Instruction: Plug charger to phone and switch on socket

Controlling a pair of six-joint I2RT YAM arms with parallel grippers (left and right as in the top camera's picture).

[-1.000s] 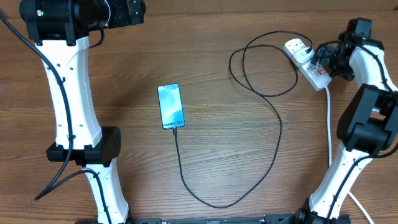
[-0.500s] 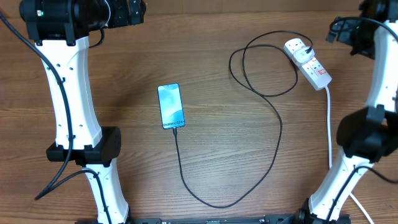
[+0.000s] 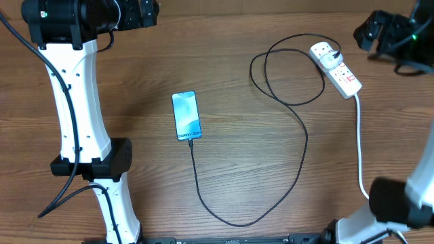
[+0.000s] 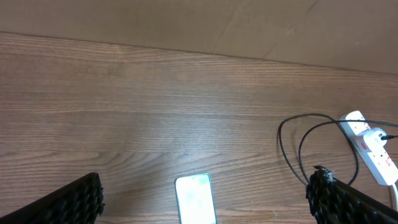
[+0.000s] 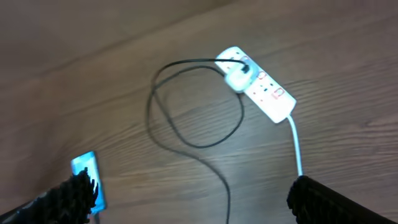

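The phone (image 3: 186, 116) lies flat mid-table, screen lit blue. The charger (image 3: 302, 146), a thin black cable, meets the phone's lower end, loops across the table and ends at a plug (image 3: 329, 53) seated in the socket (image 3: 337, 69), a white strip with red switches. My right gripper (image 3: 374, 28) hovers open, above and to the right of the socket, touching nothing. In the right wrist view the socket (image 5: 260, 85) lies well beyond the fingertips (image 5: 333, 202). My left gripper (image 3: 140, 13) stands open at the far left, high up beyond the phone (image 4: 196, 199).
A thick white cord (image 3: 359, 146) runs from the socket toward the near right edge, beside the right arm's base (image 3: 400, 203). The left arm's base (image 3: 102, 163) stands left of the phone. The cable's loops lie between phone and socket.
My right gripper has lifted off the socket's switch end and drawn back up and to the right. The left arm, phone and cable have not moved.
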